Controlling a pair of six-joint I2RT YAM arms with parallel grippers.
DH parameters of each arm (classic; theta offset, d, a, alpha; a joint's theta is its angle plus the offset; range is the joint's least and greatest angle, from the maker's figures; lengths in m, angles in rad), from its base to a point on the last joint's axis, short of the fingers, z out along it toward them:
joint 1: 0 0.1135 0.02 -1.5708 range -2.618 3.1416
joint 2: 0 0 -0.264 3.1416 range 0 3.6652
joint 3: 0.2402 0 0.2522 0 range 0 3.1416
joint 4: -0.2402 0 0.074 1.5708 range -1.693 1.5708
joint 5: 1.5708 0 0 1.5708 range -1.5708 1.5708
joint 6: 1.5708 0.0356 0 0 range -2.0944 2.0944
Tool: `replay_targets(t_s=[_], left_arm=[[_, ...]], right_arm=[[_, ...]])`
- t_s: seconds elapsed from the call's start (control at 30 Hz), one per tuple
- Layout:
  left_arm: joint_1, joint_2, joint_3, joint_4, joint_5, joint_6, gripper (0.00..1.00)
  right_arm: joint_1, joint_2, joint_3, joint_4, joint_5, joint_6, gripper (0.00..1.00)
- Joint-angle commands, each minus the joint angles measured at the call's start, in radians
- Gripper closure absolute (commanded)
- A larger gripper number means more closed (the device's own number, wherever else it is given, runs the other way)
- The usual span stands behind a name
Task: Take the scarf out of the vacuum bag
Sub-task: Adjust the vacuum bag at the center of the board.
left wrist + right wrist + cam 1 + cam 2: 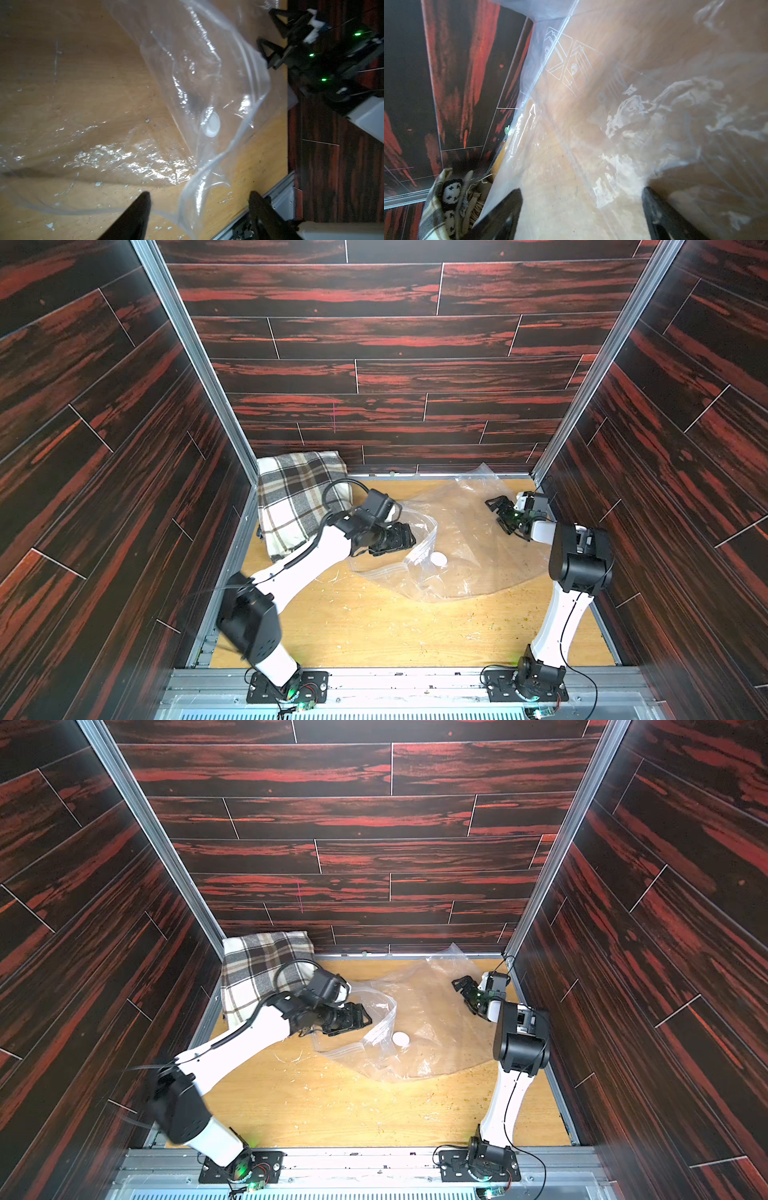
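- Plaid grey, cream & brown woven scarf (295,497): a folded heap in the far-left corner of the light wooden table (374,630), leaning on the back wall, fully outside the bag. Its fringe shows in the right wrist view.
- Large clear crinkly plastic vacuum bag (465,556): lies slack on the table, centre to right, and looks empty. Round white valve disc (438,559) on its face; zip-seal edge curls up near the left arm.
- Left gripper (199,193): jaws spread, nothing pinched. It hovers over the bag's zip edge, near the scarf.
- Right gripper (581,189): jaws spread wide, nothing held, over the bag's far-right film.
- Scarf handling: prob. light, soft, limp. The weave gives friction, so a pinch shouldn't slip, but it will drape & drag. Best hold is a thick fold, not the loose fringe.
- Bag handling: thin, slick, v. light, so it likely slides or lifts w/ any pull. Firmest grab pt is the zip strip; skip the valve disc.
- Task looks barely begun. Can't tell if scarf & bag touch, since the left arm hides that spot.
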Motion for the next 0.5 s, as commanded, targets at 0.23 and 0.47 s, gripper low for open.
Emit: replay_targets(t_s=[0.23, 0.47], left_arm=[[-0.004, 0.073, 0.064, -0.136, 0.041, 0.215, 0.23], [-0.005, 0.137, 0.119, -0.195, 0.058, 0.318, 0.23]], right_arm=[[-0.005, 0.034, 0.022, -0.036, 0.004, -0.005, 0.07], [-0.003, 0.037, 0.025, -0.042, 0.005, -0.003, 0.07]])
